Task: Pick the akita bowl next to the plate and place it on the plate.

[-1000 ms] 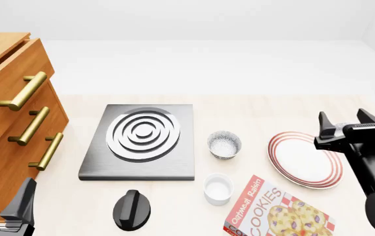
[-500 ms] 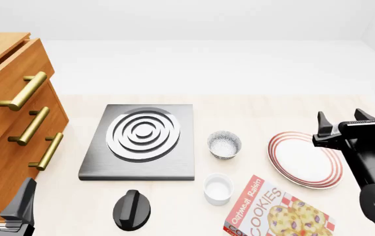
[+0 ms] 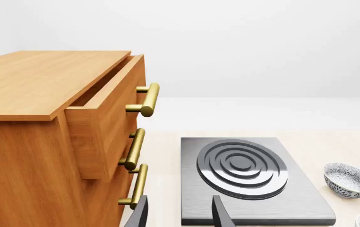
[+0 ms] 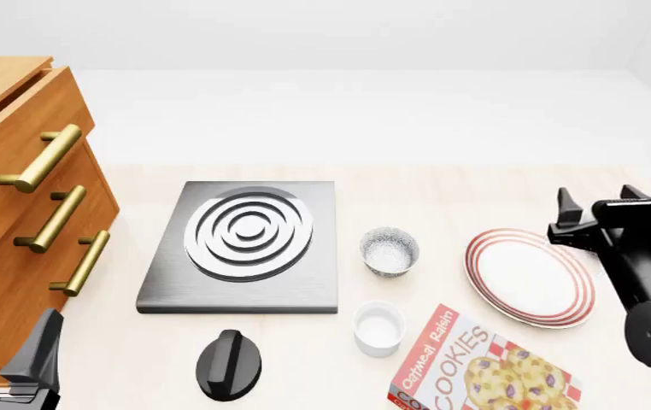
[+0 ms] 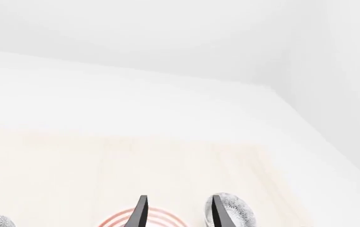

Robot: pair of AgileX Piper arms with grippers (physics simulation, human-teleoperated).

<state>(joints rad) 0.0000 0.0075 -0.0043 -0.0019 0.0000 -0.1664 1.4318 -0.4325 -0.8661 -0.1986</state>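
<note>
The plate (image 4: 529, 277), white with red rings, lies at the right of the table. My right gripper (image 4: 595, 195) hovers open and holding nothing above its far right edge. In the right wrist view the gripper (image 5: 178, 198) points over the plate's rim (image 5: 120, 222). An akita bowl (image 5: 234, 208), speckled grey-black, sits close beside the plate, just past one finger; my right arm hides this bowl in the front view. A look-alike speckled bowl (image 4: 390, 251) stands between the stove plate and the plate, a short gap from the rim. My left gripper (image 4: 8, 318) rests open at the near left.
A metal stove plate (image 4: 246, 243) with rings lies mid-table. A white ramekin (image 4: 379, 327), a cookies box (image 4: 483, 367) and a black knob (image 4: 230, 365) sit near the front edge. A wooden drawer cabinet (image 4: 29, 196) fills the left side, its top drawer slightly open.
My right gripper has shifted slightly to the right and farther over the plate's far right edge, still open. The left arm and all objects stay where they were.
</note>
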